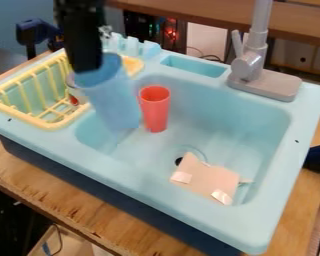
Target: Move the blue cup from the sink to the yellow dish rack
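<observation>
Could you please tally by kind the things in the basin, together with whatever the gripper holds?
Cups: 2 (blue cup held by the gripper, red cup in the basin)
Flat pink pieces: 1 (pink piece in the basin)
Total: 3

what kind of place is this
Probably a workshop or robotics lab with a toy kitchen set up: a light blue play sink with a grey faucet, a yellow dish rack, and a black robot gripper at a blue cup.
</observation>
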Motion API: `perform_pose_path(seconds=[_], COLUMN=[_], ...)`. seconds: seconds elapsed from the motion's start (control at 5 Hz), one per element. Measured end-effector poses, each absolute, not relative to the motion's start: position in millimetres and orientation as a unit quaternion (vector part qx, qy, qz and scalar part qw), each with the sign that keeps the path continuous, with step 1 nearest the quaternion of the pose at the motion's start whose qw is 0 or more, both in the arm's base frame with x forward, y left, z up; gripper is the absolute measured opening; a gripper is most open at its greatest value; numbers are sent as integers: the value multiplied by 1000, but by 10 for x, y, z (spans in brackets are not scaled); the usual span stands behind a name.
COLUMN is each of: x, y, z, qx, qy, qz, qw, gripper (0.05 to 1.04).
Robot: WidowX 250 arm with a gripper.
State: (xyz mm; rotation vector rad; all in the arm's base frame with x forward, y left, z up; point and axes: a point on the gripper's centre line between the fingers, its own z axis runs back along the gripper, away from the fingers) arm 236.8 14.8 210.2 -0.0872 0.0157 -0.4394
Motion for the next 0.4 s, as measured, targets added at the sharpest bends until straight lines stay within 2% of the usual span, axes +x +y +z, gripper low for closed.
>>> perform_pose_path(seconds=[0.4], x=[2420], y=[695], z=[2470], qx=[-7], qy=[-31], qz=[-115], qw=[993], gripper=[70])
